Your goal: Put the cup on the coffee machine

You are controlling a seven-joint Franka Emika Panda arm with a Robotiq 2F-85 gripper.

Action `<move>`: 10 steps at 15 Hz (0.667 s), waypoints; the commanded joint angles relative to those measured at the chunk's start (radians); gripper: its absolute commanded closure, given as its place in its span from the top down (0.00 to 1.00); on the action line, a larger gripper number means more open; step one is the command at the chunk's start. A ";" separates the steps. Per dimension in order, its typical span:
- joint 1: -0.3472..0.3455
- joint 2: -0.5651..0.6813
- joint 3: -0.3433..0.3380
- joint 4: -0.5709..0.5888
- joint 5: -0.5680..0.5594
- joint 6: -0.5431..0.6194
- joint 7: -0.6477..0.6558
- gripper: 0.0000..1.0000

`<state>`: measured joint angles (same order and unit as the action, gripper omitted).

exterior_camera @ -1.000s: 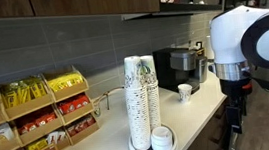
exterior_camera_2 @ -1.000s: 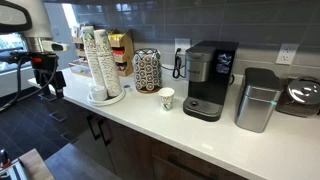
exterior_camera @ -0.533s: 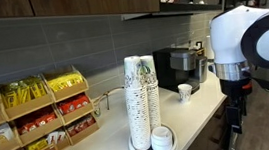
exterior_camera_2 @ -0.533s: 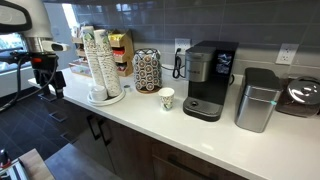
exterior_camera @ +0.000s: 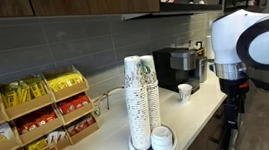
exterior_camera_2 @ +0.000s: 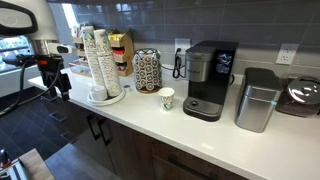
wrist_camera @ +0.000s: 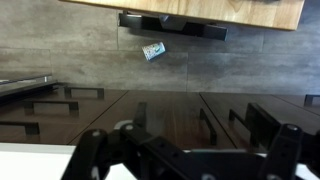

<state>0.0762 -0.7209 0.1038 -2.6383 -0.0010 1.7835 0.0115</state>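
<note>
The cup (exterior_camera: 185, 92) is a small white paper cup standing upright on the white counter, also seen in an exterior view (exterior_camera_2: 166, 99). The black and silver coffee machine (exterior_camera: 178, 62) stands right beside it against the wall, with its front bay empty (exterior_camera_2: 210, 80). My gripper (exterior_camera_2: 55, 80) hangs off the counter's front edge, in front of the dark cabinets, well away from the cup. It also shows under the white arm (exterior_camera: 235, 93). In the wrist view my gripper (wrist_camera: 190, 145) is open and empty, its two fingers wide apart, facing wooden cabinet doors.
Tall stacks of paper cups (exterior_camera_2: 97, 62) stand on a tray, with a short stack of small cups (exterior_camera: 162, 138) beside them. A snack rack (exterior_camera: 39, 120), a pod holder (exterior_camera_2: 147, 71) and a silver bin (exterior_camera_2: 258, 100) are on the counter.
My gripper has shifted slightly toward the counter end by the cup stacks. The cup and the coffee machine have not moved.
</note>
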 commanded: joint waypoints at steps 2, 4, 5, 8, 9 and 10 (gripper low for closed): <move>-0.067 0.095 -0.118 -0.056 -0.035 0.272 -0.074 1.00; -0.082 0.151 -0.168 -0.067 -0.026 0.440 -0.131 1.00; -0.082 0.182 -0.195 -0.068 -0.013 0.526 -0.167 1.00; -0.077 0.271 -0.245 -0.067 0.000 0.741 -0.247 1.00; -0.068 0.299 -0.261 -0.067 0.016 0.800 -0.270 1.00; -0.059 0.320 -0.274 -0.069 0.031 0.841 -0.288 1.00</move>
<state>-0.0062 -0.4773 -0.1309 -2.7062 -0.0131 2.5012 -0.2092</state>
